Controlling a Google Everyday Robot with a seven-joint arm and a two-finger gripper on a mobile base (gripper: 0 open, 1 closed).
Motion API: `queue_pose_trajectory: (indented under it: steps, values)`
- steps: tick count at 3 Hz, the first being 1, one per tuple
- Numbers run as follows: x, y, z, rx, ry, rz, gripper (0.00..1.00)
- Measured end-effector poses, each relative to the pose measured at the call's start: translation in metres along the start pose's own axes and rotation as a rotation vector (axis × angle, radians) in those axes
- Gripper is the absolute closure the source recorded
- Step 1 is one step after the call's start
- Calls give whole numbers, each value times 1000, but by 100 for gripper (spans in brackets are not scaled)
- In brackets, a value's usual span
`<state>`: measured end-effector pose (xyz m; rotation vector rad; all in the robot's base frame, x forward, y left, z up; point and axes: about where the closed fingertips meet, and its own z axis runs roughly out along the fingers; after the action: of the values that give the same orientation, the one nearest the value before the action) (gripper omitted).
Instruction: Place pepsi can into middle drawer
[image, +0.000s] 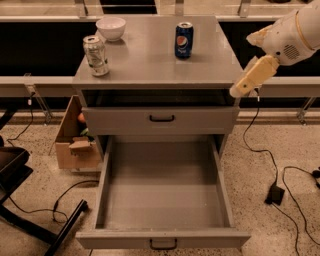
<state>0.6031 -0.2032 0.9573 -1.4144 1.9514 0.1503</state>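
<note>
Since the grey cabinet (150, 65) has its middle drawer (165, 200) pulled fully out with nothing in its tray, I judge I am at the reach step, with nothing picked up yet. The upper drawer (160, 120) above it is closed. On the floor to the left, an open cardboard box (67, 145) holds a few items I cannot identify. My gripper (242, 64) hangs just off the cabinet's right edge above tabletop height, jaws spread wide and holding nothing. A white bowl (111, 20) sits at the back left; I cannot see whether anything is in it. The silver-and-pale-green can (95, 55) stands upright near the left edge. The pepsi can (184, 40) stands upright toward the back, right of centre and well apart from the gripper. My next move calls for swinging left over the top and bracketing the can's body squarely without tipping it.
</note>
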Motion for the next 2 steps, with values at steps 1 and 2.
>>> queue_pose_trajectory:
  steps: [1,2]
  values:
    - [-18,-56,30,48,-187,57,0]
    - [-39,-101,67,79,-378,127,0]
